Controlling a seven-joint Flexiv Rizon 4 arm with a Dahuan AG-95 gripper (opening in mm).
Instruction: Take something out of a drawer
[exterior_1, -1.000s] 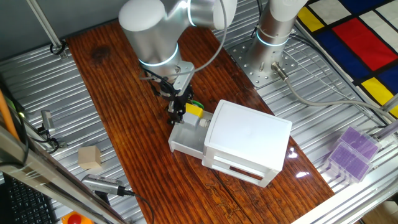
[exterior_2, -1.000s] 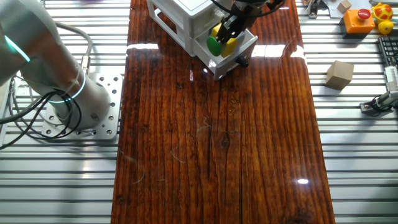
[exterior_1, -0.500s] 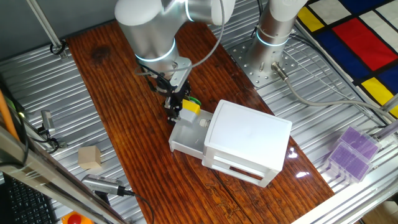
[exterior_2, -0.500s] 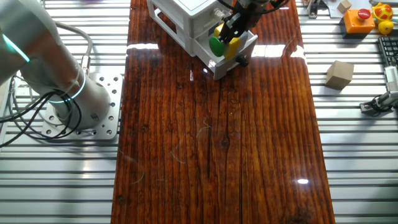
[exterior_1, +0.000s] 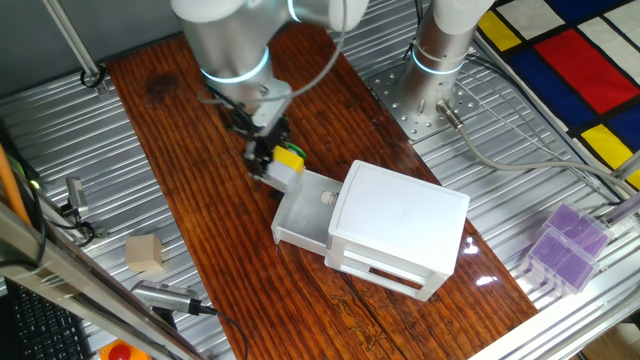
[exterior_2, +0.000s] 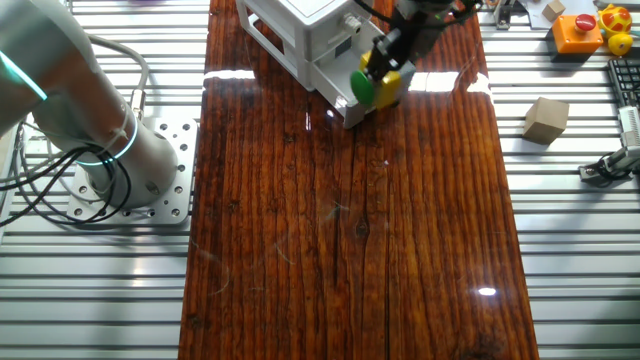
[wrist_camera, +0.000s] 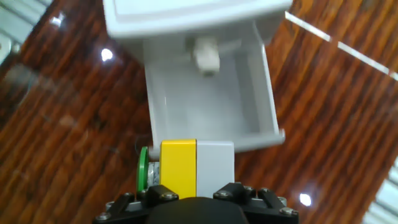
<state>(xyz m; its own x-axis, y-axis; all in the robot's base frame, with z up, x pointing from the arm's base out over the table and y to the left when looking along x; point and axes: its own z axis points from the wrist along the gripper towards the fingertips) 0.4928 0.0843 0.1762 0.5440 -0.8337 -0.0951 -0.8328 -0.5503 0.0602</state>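
The white two-drawer box (exterior_1: 400, 215) stands on the wooden table with its lower drawer (exterior_1: 298, 218) pulled open. The drawer also shows in the hand view (wrist_camera: 208, 109) and the other fixed view (exterior_2: 345, 105). A small pale round knob sticks out from the closed drawer above. My gripper (exterior_1: 265, 160) is shut on the yellow and grey block (exterior_1: 289, 158), which has a green disc on one side (exterior_2: 362, 86). I hold it above the table just past the drawer's front edge. In the hand view the block (wrist_camera: 196, 165) fills the space between my jaws.
A tan wooden cube (exterior_1: 144, 253) lies on the metal slats left of the table and also shows in the other fixed view (exterior_2: 546, 120). Purple boxes (exterior_1: 565, 245) lie at the right. The arm's base (exterior_2: 150, 170) stands beside the table. Orange toys (exterior_2: 580, 30) sit far off.
My gripper has lifted the yellow and grey block out of the drawer and carried it past the drawer's front edge. The drawer and box have not moved.
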